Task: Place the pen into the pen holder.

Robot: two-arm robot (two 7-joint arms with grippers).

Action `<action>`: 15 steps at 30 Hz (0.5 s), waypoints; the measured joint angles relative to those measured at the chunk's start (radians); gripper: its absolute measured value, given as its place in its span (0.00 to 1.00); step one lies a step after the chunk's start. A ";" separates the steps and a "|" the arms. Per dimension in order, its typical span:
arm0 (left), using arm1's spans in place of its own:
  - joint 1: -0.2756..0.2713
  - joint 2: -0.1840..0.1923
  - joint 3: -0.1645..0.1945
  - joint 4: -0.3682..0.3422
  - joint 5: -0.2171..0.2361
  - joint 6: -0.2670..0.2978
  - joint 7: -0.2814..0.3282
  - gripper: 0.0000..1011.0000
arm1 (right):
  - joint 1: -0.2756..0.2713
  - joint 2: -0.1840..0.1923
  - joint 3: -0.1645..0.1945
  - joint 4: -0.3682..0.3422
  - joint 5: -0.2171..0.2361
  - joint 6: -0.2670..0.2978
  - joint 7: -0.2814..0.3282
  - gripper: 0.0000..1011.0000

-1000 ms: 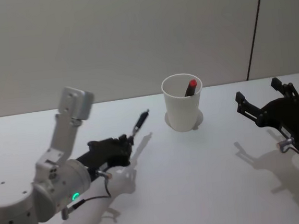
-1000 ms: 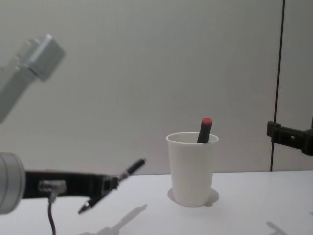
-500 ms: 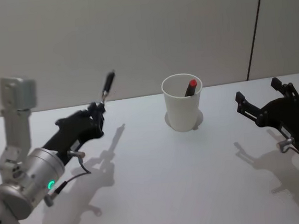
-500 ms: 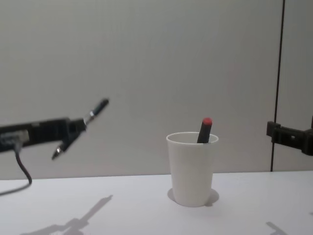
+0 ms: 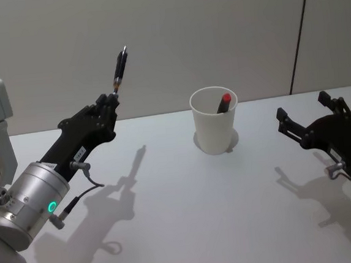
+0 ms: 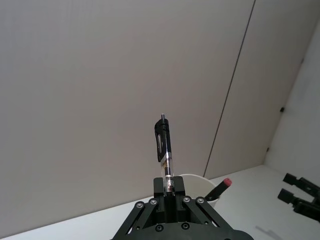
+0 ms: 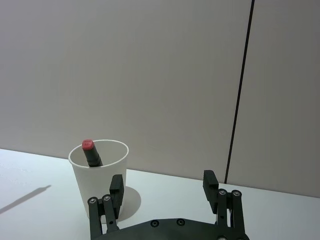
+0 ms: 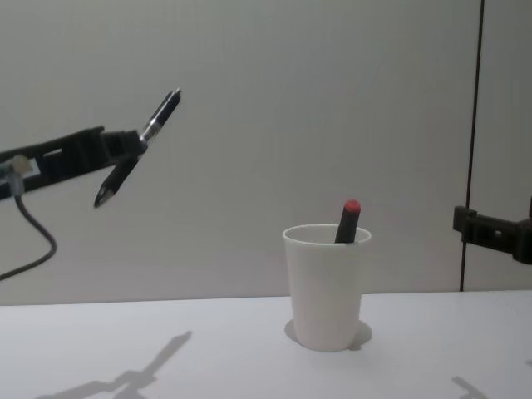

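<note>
The pen holder (image 5: 215, 131) stands upright on the white table (image 5: 202, 221) and serves as the reference for all positions below. It already contains a dark marker with a red cap (image 5: 224, 101), which leans against the inner wall with the cap projecting just above the rolled rim. The left gripper (image 5: 111, 102) is raised in the air, well apart from the pen holder on its left side; in the chest view it sits clearly higher than the rim. Its fingers are closed tightly on the pen (image 5: 119, 68), clamping the barrel partway along its length. The pen is black with a clip at its upper end. In the chest view it is tilted, the upper end leaning toward the pen holder and the lower tip pointing down and away from it. No part of the pen touches the pen holder. The right gripper (image 5: 302, 105) hovers above the table, well apart from the pen holder on its right side, with its fingers spread wide and nothing between them.
</note>
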 joint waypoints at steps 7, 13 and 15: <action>-0.018 -0.016 0.005 0.013 -0.026 -0.008 -0.079 0.11 | 0.000 0.000 0.000 0.000 0.000 0.000 0.000 0.99; -0.041 -0.034 0.016 0.033 -0.037 0.007 -0.156 0.11 | 0.000 0.000 0.000 0.000 0.000 0.000 0.000 0.99; -0.049 -0.040 0.019 0.039 -0.038 0.012 -0.174 0.11 | 0.000 0.000 0.000 0.000 0.000 0.000 0.000 0.99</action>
